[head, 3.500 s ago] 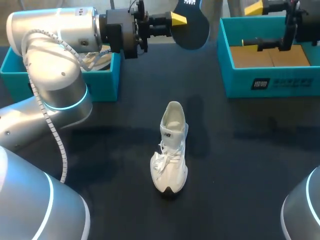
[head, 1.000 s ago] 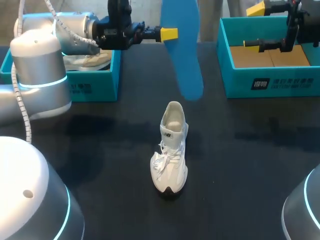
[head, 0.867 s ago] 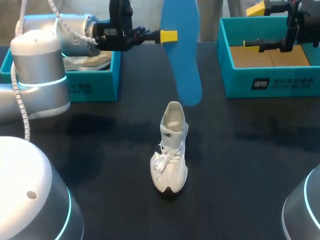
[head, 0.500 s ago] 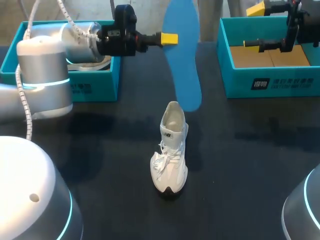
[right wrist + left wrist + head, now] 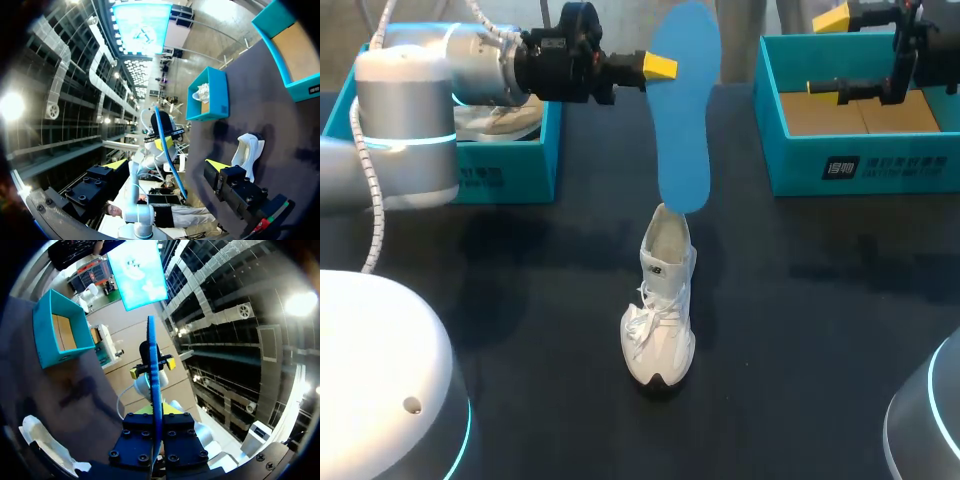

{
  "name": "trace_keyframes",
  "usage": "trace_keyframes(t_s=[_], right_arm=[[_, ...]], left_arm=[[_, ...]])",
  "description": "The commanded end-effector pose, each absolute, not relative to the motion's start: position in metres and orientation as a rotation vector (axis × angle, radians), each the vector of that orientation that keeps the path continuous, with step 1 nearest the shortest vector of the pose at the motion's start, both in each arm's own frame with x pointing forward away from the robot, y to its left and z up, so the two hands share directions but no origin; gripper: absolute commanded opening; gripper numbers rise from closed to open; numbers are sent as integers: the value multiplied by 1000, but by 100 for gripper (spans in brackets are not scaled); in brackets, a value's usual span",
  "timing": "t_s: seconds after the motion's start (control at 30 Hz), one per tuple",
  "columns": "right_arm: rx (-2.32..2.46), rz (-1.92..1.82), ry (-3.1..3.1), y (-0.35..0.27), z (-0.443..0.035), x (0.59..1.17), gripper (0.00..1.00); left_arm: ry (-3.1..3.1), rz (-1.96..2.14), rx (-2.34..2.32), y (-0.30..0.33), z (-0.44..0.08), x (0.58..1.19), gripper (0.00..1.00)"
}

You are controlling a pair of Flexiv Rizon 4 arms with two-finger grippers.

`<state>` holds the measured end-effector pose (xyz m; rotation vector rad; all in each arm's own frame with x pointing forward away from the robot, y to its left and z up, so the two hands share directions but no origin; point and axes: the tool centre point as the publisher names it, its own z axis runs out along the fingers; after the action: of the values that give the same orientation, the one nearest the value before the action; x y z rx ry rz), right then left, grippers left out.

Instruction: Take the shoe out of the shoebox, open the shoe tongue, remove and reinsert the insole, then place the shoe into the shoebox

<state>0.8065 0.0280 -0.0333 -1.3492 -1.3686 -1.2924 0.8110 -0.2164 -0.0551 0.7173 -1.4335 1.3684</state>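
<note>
The white lace-up sneaker [image 5: 658, 320] stands upright mid-way across the dark bench [image 5: 520, 300]. The flat blue foam insole [image 5: 684, 110] hangs above it, lower end at the heel opening, clamped by the left tool [image 5: 658, 67]. The right tool [image 5: 826, 52] hovers, fingers spread, over the teal cardboard shoebox [image 5: 860, 165]. A second teal box [image 5: 510, 165] holds a pale shoe [image 5: 495, 118].

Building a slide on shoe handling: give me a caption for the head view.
Left gripper holds the blue insole upright, its lower end over the heel of the white shoe on the table.
</note>
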Motion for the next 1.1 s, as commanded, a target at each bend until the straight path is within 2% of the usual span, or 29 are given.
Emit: trace_keyframes(t_s=[0.03, 1.1], right_arm=[[-1401, -1293, -1402, 31, -24, 804, 100], [-1816, -1122, -1920, 70, 14, 786, 100]], left_arm=[[-1384, 1360, 720, -218, -64, 813, 0], [-1364, 1316, 802, -212, -70, 818, 0]])
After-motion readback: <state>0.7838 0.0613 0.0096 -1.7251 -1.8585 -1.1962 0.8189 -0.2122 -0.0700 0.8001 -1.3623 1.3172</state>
